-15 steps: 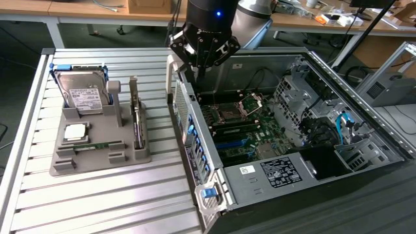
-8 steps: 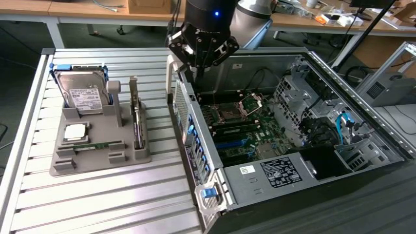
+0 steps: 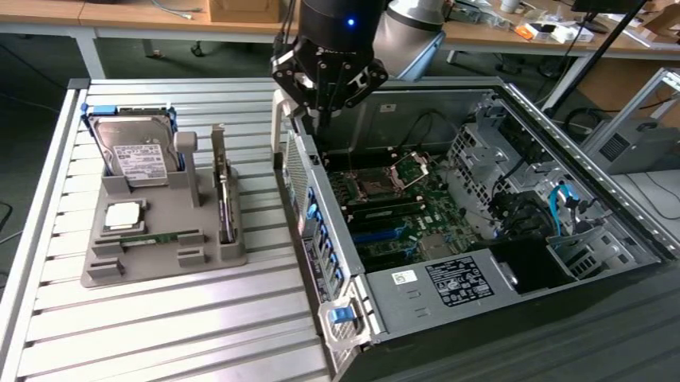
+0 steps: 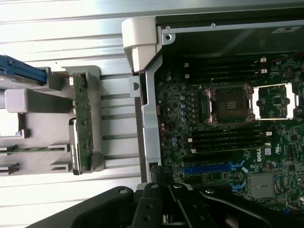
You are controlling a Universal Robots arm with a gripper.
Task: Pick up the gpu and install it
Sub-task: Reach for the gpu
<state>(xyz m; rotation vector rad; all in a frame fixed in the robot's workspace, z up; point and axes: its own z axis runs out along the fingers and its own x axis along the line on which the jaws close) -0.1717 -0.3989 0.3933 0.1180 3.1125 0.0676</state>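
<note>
Hanging straight down from the far side of the scene, the robot arm (image 3: 412, 32) aims its black wrist and fingers (image 3: 318, 107) at the far corner of an open computer case (image 3: 301, 171). The fingers are pressed together with nothing between them. They hover above the case's side wall on the exterior view's left, close to where that wall borders the table (image 3: 159, 334). In the wrist view the closed fingers (image 4: 159, 183) sit over the edge of the motherboard (image 4: 228, 142), near a blue expansion slot (image 4: 209, 168).

The gpu (image 3: 224, 195) is not in the fingers. It stands on edge in a slot of a gray holder (image 3: 159, 267) on the slatted metal table, to the exterior view's left of the case and well apart from the fingers. From the wrist, the gpu (image 4: 81, 123) appears as a thin green strip, upright between the holder's posts. A hard drive (image 3: 138, 155) with a white label stands in the same holder, farther toward the exterior view's left. A narrow memory stick (image 3: 149, 237) stands on its long edge nearer the front. Inside the case, the processor socket (image 3: 377, 185) sits near the middle of the board.
</note>
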